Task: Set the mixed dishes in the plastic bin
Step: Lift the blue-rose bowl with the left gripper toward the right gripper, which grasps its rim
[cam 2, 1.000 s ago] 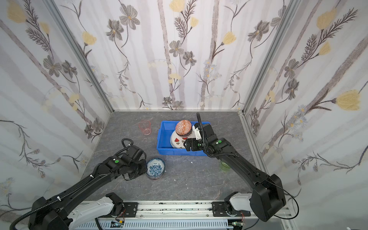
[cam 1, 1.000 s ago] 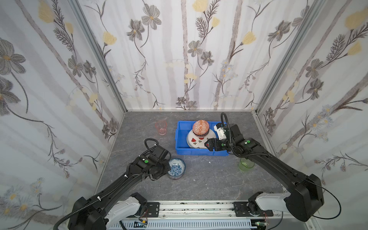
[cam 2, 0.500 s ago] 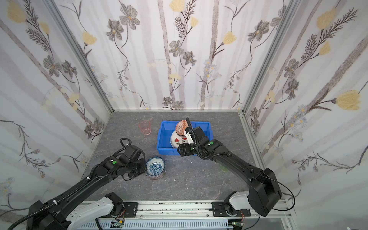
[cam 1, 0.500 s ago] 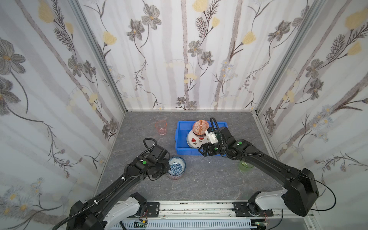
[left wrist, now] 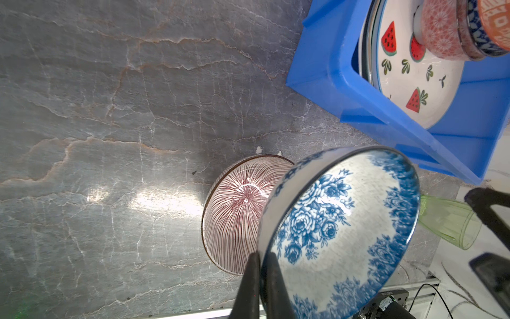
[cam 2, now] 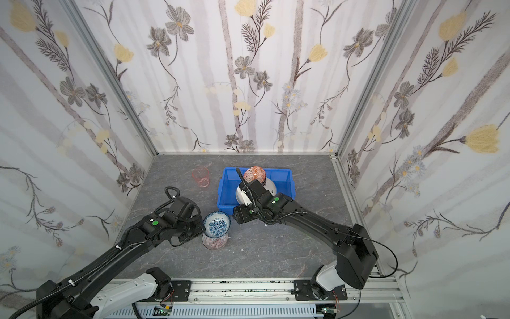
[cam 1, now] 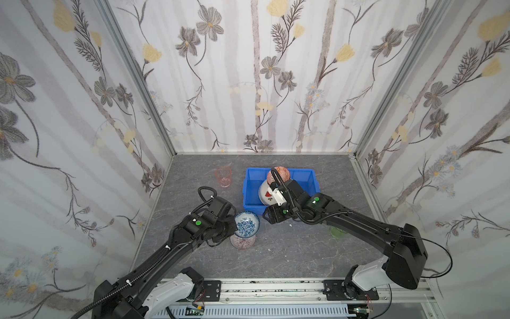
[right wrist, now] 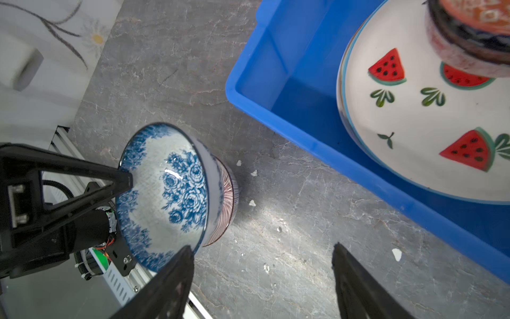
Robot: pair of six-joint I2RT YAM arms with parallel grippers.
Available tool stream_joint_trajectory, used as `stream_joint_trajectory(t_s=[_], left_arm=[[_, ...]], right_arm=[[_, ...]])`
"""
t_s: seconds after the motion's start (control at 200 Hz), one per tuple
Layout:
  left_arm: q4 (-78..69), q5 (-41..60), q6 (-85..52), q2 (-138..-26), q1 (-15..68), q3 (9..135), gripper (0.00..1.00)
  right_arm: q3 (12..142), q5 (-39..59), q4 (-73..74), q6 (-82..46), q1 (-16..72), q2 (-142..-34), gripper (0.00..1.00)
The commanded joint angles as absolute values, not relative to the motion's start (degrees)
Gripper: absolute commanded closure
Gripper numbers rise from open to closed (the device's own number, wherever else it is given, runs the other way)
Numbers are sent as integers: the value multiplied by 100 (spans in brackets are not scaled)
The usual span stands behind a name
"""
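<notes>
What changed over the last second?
The left gripper, shut on the blue-white bowl by its rim, lifted it tilted off the red-striped bowl. The right gripper, open, left the blue bin and swung toward that bowl. Pink cup, green cup and watermelon plate stayed.

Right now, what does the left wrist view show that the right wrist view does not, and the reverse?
Only the left wrist view: a translucent green cup. Only the right wrist view: a wallpaper daisy. Both: the left gripper shut on the rim of the tilted blue-white bowl, which partly hides the red-striped bowl; the blue bin holding the watermelon plate with a stack of bowls on it.
</notes>
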State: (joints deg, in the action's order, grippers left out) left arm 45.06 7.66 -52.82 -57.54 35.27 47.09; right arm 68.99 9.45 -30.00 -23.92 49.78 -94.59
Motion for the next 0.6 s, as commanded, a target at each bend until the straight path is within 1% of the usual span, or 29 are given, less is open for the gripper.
stream_joint_trajectory(t_s=[0.0,0.26,0.355,0.495,0.54,0.595], left_arm=[[4395,684,-5369,-5807,3584,4868,100],[4386,555,-5364,-6065,3742,5223,100],[4386,518,-5370,-6155,3793,5313,100],[4382,467,-5378,-6220,3868,5377,100],[4380,463,-5387,-6231,3885,5389,100],[4377,456,-5388,-6233,3906,5377,100]], right_arm=[[7143,676,-3117,-2408,5157,-9624,26],[7518,458,-3233,-2426,5370,-10044,31],[7602,367,-3253,-2435,5396,-10156,35],[7750,224,-3354,-2435,5410,-10314,42],[7780,203,-3362,-2420,5412,-10355,47],[7813,165,-3368,-2434,5423,-10382,56]])
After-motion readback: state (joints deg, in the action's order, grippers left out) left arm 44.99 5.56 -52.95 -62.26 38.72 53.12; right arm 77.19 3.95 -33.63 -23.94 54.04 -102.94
